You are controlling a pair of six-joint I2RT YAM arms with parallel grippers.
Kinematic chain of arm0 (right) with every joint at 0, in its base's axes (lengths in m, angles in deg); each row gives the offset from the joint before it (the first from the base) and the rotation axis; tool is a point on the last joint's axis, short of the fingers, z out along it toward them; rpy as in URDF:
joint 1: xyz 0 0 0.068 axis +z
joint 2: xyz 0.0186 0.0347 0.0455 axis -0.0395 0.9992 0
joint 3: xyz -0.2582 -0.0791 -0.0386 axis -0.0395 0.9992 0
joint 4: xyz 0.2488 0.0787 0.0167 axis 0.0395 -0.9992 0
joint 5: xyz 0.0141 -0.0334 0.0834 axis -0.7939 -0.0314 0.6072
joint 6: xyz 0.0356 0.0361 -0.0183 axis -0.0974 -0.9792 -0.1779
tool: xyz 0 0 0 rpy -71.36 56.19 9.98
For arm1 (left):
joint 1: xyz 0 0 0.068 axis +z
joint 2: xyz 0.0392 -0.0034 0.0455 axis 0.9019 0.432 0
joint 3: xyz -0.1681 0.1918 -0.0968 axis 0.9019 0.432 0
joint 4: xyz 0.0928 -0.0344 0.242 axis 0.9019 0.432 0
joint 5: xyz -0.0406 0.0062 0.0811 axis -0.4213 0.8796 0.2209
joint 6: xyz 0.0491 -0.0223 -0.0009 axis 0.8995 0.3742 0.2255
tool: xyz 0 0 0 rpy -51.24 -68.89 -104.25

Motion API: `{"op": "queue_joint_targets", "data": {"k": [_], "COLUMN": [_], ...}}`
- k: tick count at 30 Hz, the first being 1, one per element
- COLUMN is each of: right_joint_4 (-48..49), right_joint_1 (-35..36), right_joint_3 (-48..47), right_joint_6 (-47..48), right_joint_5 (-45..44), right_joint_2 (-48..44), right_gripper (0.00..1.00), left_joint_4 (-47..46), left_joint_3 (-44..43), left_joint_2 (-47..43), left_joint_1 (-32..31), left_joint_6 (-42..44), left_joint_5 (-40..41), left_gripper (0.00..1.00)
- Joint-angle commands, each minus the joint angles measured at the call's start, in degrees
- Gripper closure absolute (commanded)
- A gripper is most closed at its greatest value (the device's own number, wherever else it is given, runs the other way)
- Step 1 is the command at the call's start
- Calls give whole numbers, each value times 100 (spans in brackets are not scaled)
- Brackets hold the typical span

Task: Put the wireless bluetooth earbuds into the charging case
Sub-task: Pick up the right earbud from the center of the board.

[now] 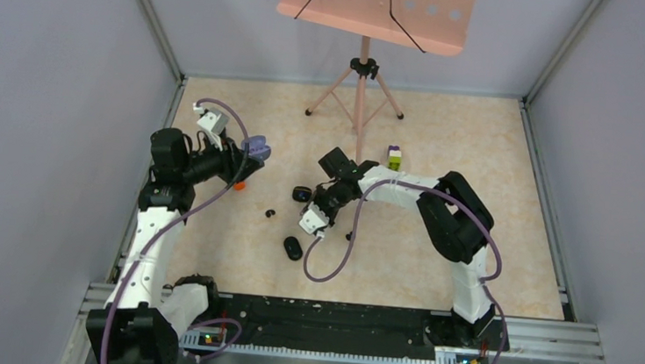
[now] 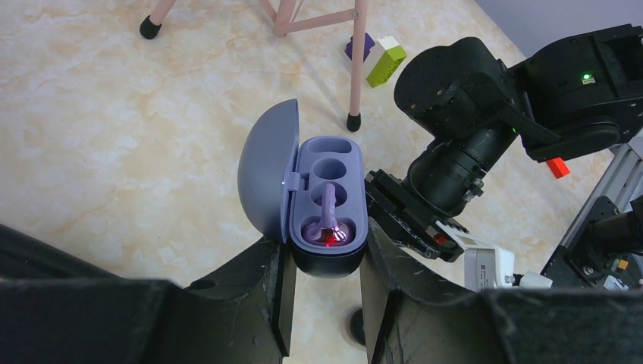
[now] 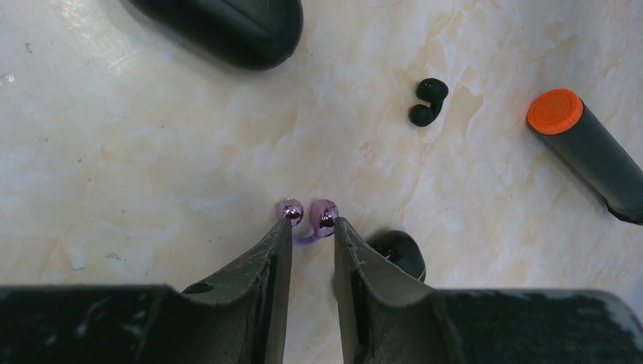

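Marbled beige worktop (image 1: 437, 245) carries the loose things. Nearest the arm bases, a shut black case (image 1: 293, 247) lies nearer than the purple case (image 2: 327, 199) and to its right. A little farther out, still nearer than the purple case and to its right, a black earbud (image 3: 427, 101) lies alone on the worktop.

Right of that, the right fingers (image 3: 277, 258) are parted over a purple earbud (image 3: 307, 218). Its two shiny round ends poke out past the tips, close over the worktop. A black rounded thing (image 3: 398, 252) sits just beside them, partly hidden.

An orange-capped tube (image 3: 588, 152) lies just nearer than the purple case.

The left fingers (image 2: 277, 277) grasp the purple case by its dark base, one on each side. Its lid (image 2: 265, 178) is swung open to the left. A seated earbud (image 2: 329, 220), pale purple, rests in its near pocket with a red glow at its foot.

Farther back and well right of the purple case stands a green-and-purple block (image 1: 394, 158). Beyond that is a pink stand (image 1: 363, 71).
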Motion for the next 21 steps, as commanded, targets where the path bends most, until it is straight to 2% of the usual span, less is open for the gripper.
{"op": "queue_joint_targets", "data": {"k": [1, 6, 11, 16, 21], "right_joint_4": [-77, -75, -62, -106, -584], "right_joint_1": [124, 155, 67, -25, -41], "right_joint_3": [-253, -326, -456, -700, -1118], "right_joint_6": [-253, -395, -1060, -1955, -2241], "right_joint_5": [402, 376, 413, 397, 428], "right_joint_2": [-43, 22, -160, -61, 184], "right_gripper": [73, 73, 73, 68, 69], "left_joint_4": [-356, -352, -321, -448, -488], "left_joint_3": [-120, -137, -166, -97, -84], "left_joint_2": [30, 41, 11, 11, 0], "left_joint_1": [35, 35, 36, 37, 42], "left_joint_6": [-75, -75, -49, -120, -153], "left_joint_5": [-55, -45, -44, -63, -74], "left_gripper": [100, 100, 100, 100, 100]}}
